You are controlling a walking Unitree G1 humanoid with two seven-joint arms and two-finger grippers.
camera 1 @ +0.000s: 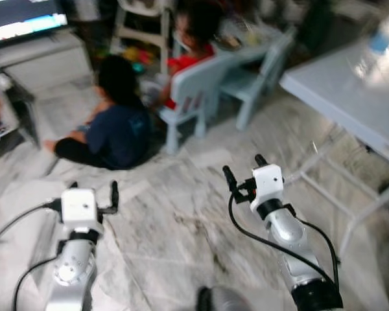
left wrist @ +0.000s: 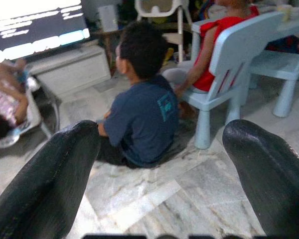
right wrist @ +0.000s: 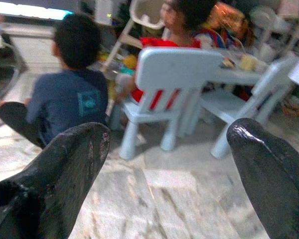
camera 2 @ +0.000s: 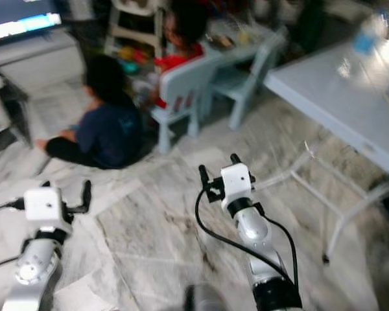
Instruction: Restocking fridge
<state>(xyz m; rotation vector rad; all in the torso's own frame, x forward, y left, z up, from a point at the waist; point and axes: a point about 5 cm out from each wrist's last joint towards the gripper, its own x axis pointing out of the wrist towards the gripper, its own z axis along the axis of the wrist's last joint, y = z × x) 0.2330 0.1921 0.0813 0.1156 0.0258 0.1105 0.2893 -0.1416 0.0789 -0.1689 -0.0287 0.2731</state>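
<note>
Two grippers, left (camera 1: 93,192) and right (camera 1: 244,167), hover empty with fingers spread above grey-veined marble floor (camera 1: 175,227).

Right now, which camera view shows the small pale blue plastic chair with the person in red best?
The right wrist view: the small pale blue plastic chair sits central, backrest and legs sharp. The left wrist view shows it right of centre; both eye views show it smaller and blurred.

Pale marble floor (camera 1: 181,233) with grey veining covers pretty much everything here. A person in a dark blue shirt (camera 1: 117,126) sits right on it, far left. Just beside them stands a light blue kids' chair (camera 1: 194,97) with a small matching table (camera 1: 256,48) behind. A white folding table (camera 1: 350,97) stands on the right.
</note>
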